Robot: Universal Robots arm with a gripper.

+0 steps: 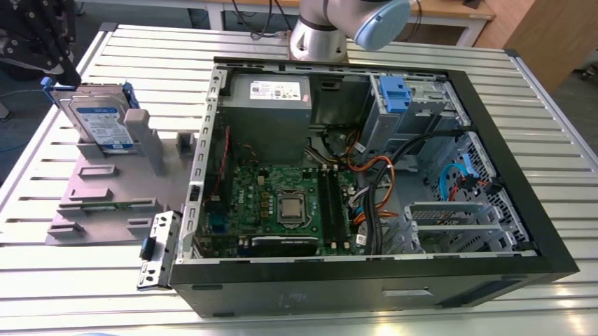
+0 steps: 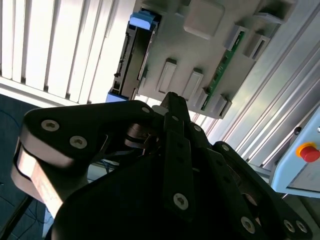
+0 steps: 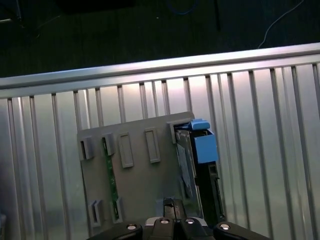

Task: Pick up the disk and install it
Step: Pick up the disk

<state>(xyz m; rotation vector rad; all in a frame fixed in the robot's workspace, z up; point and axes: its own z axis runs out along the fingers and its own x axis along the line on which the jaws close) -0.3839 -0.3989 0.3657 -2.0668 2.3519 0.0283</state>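
One disk [image 1: 101, 120] stands on its edge in one grey holder [image 1: 103, 206] at the exterior view's left, on the metal table [image 1: 75, 287]. Grey posts hide its bottom part. To the right sits one open computer case [image 1: 374, 290] with one green board [image 1: 271, 196] inside. One robot arm [image 1: 341, 24] is cut off by the top edge. In the second wrist view the gripper [image 2: 172, 98] points at the holder, well apart from the disk, its fingers pressed together on nothing.

Black gripper [image 2: 172, 98] fingers seemingly together, disk [image 2: 132, 60] upright in grey holder [image 2: 186, 56] beyond
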